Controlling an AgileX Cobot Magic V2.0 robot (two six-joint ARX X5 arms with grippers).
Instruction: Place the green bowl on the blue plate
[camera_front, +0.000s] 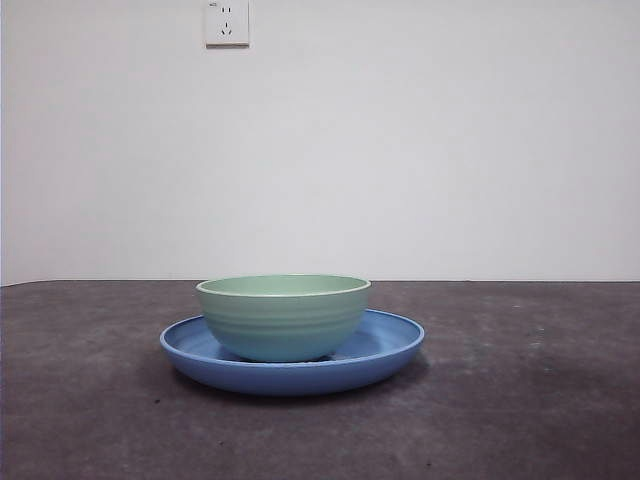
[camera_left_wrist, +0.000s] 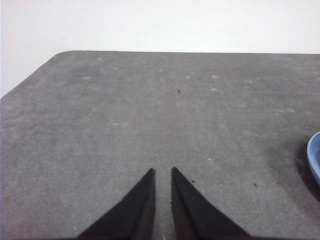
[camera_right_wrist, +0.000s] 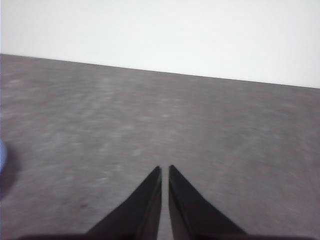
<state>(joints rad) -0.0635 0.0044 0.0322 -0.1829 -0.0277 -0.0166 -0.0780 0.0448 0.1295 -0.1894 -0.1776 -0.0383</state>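
Bowl (camera_front: 283, 316) sits upright inside plate (camera_front: 292, 361) mid-table, looks done, so left pincer (camera_left_wrist: 163, 172) and right pincer (camera_right_wrist: 165, 169) hang clear, both nearly pressed together, holding nothing.

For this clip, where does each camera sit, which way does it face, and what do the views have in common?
Front view: low, at table height, facing the green bowl on the blue plate; no arm shows.
Left wrist view: on the left arm, facing the table; left gripper jaws nearly closed.
Right wrist view: on the right arm, facing the table; right gripper jaws nearly closed.
Shared: the plate's rim edges both wrist views.
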